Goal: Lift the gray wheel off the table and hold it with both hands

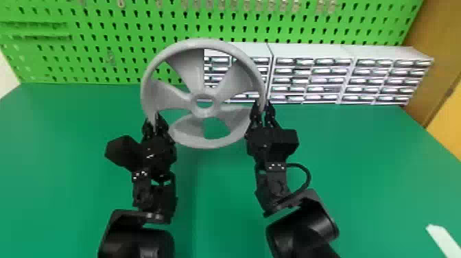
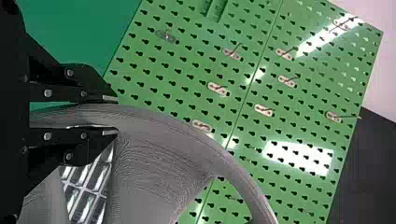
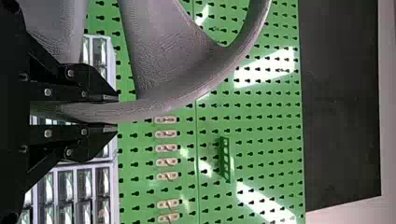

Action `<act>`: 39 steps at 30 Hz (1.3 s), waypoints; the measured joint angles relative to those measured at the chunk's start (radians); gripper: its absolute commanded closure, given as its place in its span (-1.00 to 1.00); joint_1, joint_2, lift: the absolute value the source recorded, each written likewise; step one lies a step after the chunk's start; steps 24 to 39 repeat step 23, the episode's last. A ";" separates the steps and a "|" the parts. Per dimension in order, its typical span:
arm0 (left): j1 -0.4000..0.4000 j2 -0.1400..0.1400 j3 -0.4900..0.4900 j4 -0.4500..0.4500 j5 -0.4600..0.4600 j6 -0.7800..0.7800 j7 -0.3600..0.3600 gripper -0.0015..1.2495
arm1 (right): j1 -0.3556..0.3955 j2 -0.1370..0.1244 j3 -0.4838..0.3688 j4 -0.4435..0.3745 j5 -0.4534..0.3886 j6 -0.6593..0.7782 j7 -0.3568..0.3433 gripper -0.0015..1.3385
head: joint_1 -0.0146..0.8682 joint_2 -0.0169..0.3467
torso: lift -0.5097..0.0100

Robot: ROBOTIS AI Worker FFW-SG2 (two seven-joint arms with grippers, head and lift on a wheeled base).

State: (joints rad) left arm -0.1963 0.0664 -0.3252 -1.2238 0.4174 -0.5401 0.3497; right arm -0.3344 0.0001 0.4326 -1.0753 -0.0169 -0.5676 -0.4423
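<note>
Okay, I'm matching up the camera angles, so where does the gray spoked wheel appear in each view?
Head view: the gray spoked wheel stands upright, upper middle.
Left wrist view: its rim runs between the fingers of the left gripper.
Right wrist view: its rim runs between the fingers of the right gripper.
Shared landmark: the green perforated pegboard.

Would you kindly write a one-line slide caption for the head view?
Left gripper and right gripper hold the gray wheel by its rim above the green table, before a green pegboard.
</note>
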 measured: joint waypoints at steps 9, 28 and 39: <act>0.001 0.000 0.005 0.000 -0.003 0.000 0.000 0.57 | 0.000 0.000 0.002 0.000 0.000 0.002 0.000 0.82 | 0.64 -0.82 | 0.59; 0.002 0.000 0.006 0.000 -0.005 -0.001 0.000 0.57 | -0.002 0.000 0.004 0.000 -0.001 0.007 0.000 0.82 | 0.64 -0.82 | 0.59; 0.002 0.000 0.006 0.000 -0.005 -0.001 0.000 0.57 | -0.002 0.000 0.004 0.000 -0.001 0.007 0.000 0.82 | 0.64 -0.82 | 0.59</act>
